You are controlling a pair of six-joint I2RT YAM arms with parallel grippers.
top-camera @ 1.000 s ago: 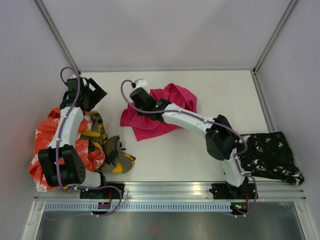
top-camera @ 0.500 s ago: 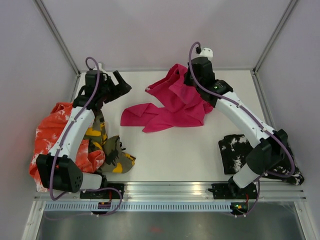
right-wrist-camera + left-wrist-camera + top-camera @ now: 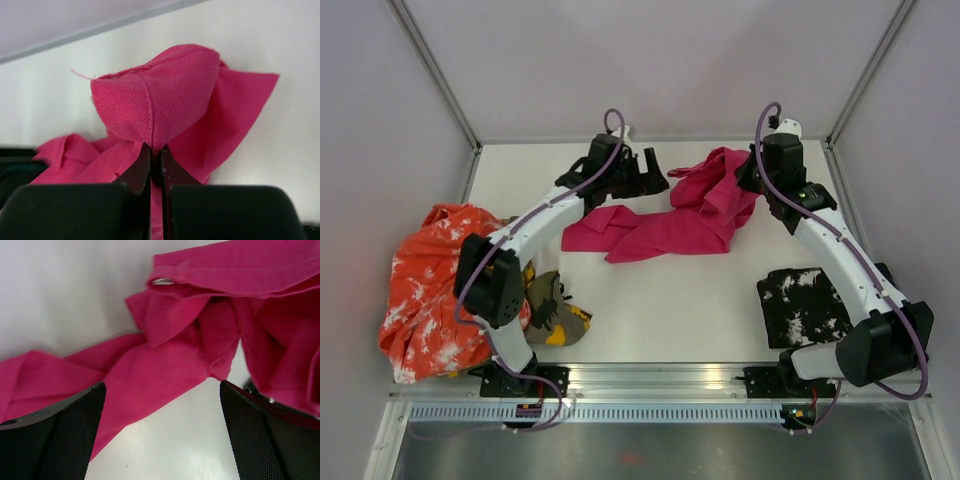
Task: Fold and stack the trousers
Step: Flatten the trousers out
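White table [image 3: 700,300]: right jaws pinch pink trousers [image 3: 670,230] (left jaws spread wide).

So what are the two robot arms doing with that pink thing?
They are starting to fold trousers. The right gripper is shut on a bunched-up bit of the pink trousers near the far edge of the table. The left gripper hangs wide open over the same trousers and holds nothing. The pink trousers are crumpled, not folded yet. An orange-white pair, a camouflage pair and a black splattered pair lie loose at the sides.
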